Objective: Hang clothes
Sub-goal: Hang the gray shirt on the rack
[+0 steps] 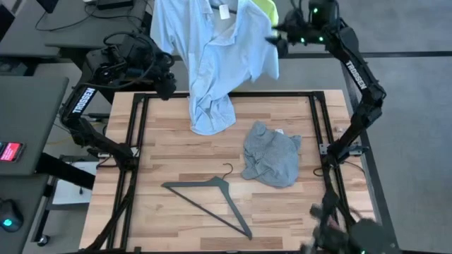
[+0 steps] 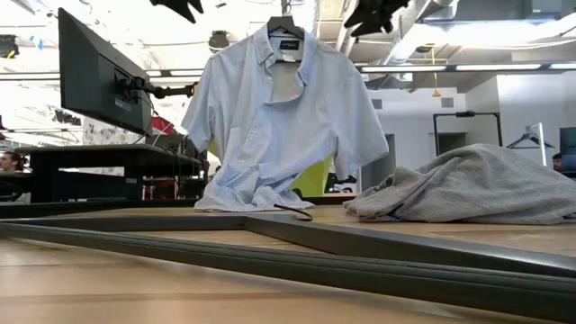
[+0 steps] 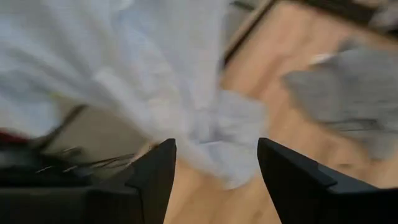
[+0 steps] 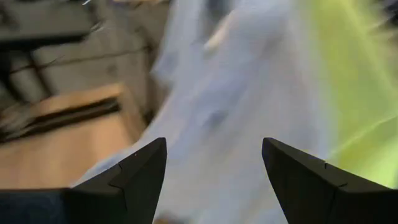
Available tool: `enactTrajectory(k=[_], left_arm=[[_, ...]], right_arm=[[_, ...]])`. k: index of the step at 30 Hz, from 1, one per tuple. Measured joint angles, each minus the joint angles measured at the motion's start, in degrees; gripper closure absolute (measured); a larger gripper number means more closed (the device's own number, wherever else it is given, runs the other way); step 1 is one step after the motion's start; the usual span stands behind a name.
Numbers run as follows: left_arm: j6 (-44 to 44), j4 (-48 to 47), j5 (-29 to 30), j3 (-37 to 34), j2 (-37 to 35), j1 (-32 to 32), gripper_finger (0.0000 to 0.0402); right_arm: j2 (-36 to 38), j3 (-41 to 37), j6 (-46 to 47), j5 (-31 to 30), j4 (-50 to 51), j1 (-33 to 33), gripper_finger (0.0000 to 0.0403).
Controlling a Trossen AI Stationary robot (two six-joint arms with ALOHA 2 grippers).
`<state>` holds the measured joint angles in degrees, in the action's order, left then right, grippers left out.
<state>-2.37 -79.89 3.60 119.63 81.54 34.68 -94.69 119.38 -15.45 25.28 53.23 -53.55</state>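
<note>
The pale blue collared shirt hangs on a dark hanger at the table's far edge. Its crumpled hem rests on the wood. The neon-yellow T-shirt hangs behind it, also showing in the low view. The grey T-shirt lies bunched on the table's right half. My left gripper hovers open just left of the blue shirt. My right gripper is raised and open at that shirt's right shoulder, with the blue and yellow cloth in front of its fingers.
A spare dark triangular hanger lies flat near the table's front edge. Black frame rails run along the table's sides. A monitor stands beyond the far left corner. A dark blurred object sits at the near right corner.
</note>
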Motion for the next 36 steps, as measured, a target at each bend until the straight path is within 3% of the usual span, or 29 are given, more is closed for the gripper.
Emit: enactTrajectory(k=[4, 8, 16, 20, 23, 29, 36], left_arm=[[0.3, 0.4, -0.8, -0.5, -1.5, -2.3, 0.0194], [0.3, 3.2, -1.9, -7.6, -4.5, -6.6, 0.0194], [9.3, 13.1, -3.5, -35.6, -17.1, -19.5, 0.0194], [16.1, 17.3, -3.4, -47.2, -21.8, -24.1, 0.0194], [18.6, 19.0, -3.4, -53.3, -23.0, -26.7, 0.0194], [20.6, 21.6, -3.3, -58.2, -21.2, -29.8, 0.0194], [23.5, 27.1, -3.3, -59.1, -16.8, -31.6, 0.0194]], right_arm=[[1.8, -3.0, 1.2, 3.6, 13.9, 6.5, 0.0154], [5.2, -11.6, 7.2, 3.5, 14.9, 16.1, 0.0155], [11.6, -33.2, 28.7, -14.9, -0.5, 38.0, 0.0155], [12.3, -40.9, 39.0, -23.2, -1.7, 46.6, 0.0155], [12.1, -46.4, 47.1, -25.0, -1.0, 51.7, 0.0155], [11.9, -57.7, 61.9, -25.3, -0.6, 56.8, 0.0155], [11.8, -67.0, 61.2, -25.4, -3.4, 58.6, 0.0155]])
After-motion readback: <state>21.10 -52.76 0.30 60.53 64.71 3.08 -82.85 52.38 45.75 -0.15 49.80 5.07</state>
